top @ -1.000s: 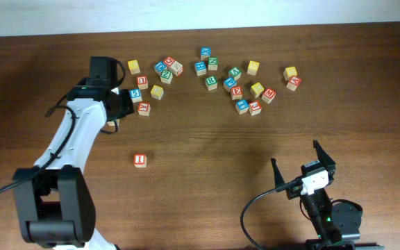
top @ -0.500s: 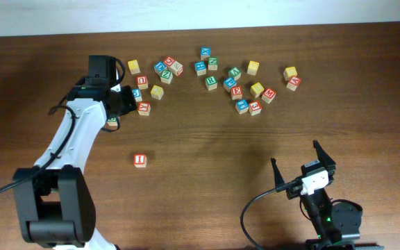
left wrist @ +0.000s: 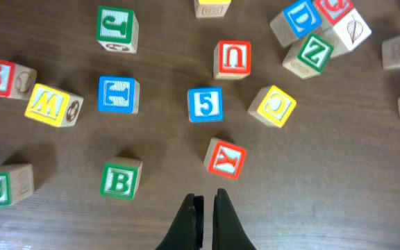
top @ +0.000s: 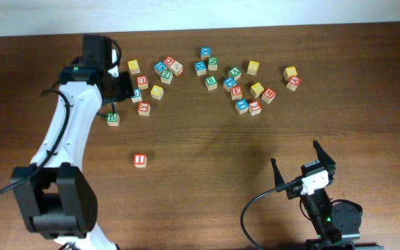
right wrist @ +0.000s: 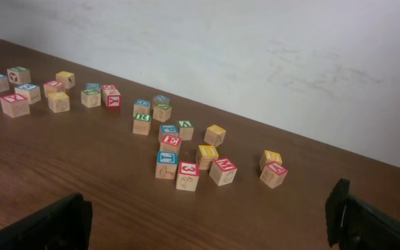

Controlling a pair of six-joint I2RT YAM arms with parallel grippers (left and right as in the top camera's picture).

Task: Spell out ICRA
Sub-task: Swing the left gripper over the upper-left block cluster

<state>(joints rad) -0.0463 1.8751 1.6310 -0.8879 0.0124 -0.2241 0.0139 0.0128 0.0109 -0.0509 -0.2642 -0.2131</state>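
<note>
The red I cube [top: 139,160] sits alone on the near part of the table. The yellow C cube [top: 157,92] lies in the left cluster and also shows in the left wrist view [left wrist: 273,106]. The green R cube [top: 211,82] [right wrist: 142,123] and the red A cube [top: 294,82] [right wrist: 274,173] lie in the right cluster. My left gripper [top: 127,89] [left wrist: 203,201] is shut and empty, raised above the left cluster, left of the C cube. My right gripper [top: 303,167] [right wrist: 207,222] is open and empty at the near right, far from the cubes.
Other cubes lie around the C: a blue 5 [left wrist: 205,104], a red Y [left wrist: 226,158], a red U [left wrist: 232,59] and a green B [left wrist: 120,180]. Several more lettered cubes are scattered along the far side. A white wall [right wrist: 255,55] stands behind the table.
My left arm has moved toward the far edge, uncovering the green B cube. The cubes and the right arm have not moved.
</note>
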